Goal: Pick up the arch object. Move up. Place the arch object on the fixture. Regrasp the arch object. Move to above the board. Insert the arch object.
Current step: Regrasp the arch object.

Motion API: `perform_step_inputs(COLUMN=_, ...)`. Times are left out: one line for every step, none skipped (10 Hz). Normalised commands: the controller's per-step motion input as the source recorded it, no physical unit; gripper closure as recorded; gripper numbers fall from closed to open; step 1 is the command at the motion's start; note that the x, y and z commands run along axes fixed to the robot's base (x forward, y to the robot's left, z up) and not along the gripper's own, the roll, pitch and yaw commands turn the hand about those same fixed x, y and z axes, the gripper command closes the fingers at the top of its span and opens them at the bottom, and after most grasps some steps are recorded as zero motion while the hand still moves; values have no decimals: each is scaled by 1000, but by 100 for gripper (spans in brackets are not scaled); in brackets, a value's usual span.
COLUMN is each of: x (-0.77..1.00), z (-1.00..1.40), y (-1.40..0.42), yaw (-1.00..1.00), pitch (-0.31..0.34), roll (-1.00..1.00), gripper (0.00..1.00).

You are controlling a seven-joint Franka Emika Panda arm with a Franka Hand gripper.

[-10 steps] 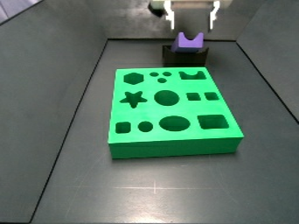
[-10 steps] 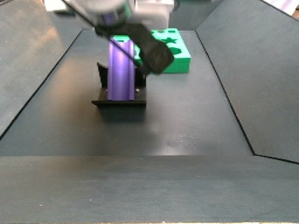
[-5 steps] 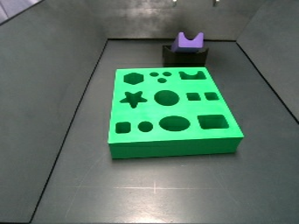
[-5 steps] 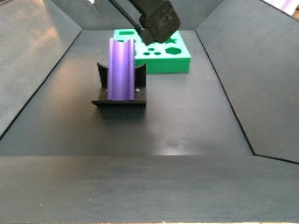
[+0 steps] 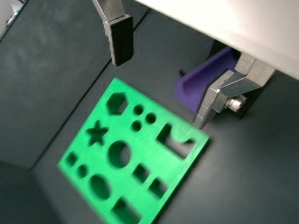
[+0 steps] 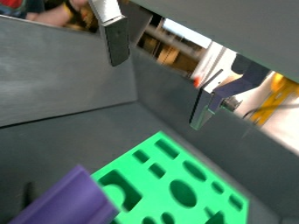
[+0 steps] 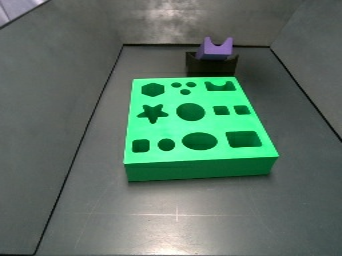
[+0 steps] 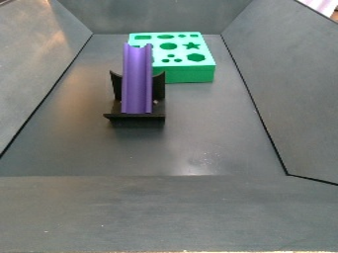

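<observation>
Jaws apart on gripper (image 5: 162, 80), empty; smooth purple arch object (image 8: 137, 75) at a slant on fixture (image 8: 136, 112).

There is one long purple plastic arch object (image 8: 137, 77), one small black fixture (image 8: 134, 111) and one big green board (image 7: 195, 128) full of cut-out shapes. One gripper (image 5: 163, 74) shows in both wrist views, with two silver fingers (image 5: 118, 35) spread apart.
</observation>
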Motion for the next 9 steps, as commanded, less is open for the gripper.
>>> perform_step_inputs(x=4, z=32, y=-44, yaw=43, pitch=59, roll=1000, gripper=0)
perform_step_inputs(x=-1, z=23, y=-35, yaw=43, pitch=58, roll=1000, gripper=0)
perform_step_inputs(x=-1, z=6, y=-27, yaw=42, pitch=56, roll=1000, gripper=0)
perform_step_inputs(x=2, z=4, y=-24, yaw=42, pitch=54, roll=1000, gripper=0)
perform_step_inputs(x=5, z=6, y=-22, yaw=43, pitch=52, roll=1000, gripper=0)
perform_step_inputs(x=7, z=12, y=-16, yaw=44, pitch=52, roll=1000, gripper=0)
perform_step_inputs(x=8, z=11, y=-18, yaw=44, pitch=52, roll=1000, gripper=0)
perform_step_inputs(x=8, z=15, y=-20, yaw=46, pitch=56, roll=1000, gripper=0)
perform_step_inputs(x=8, z=14, y=-16, yaw=47, pitch=62, roll=1000, gripper=0)
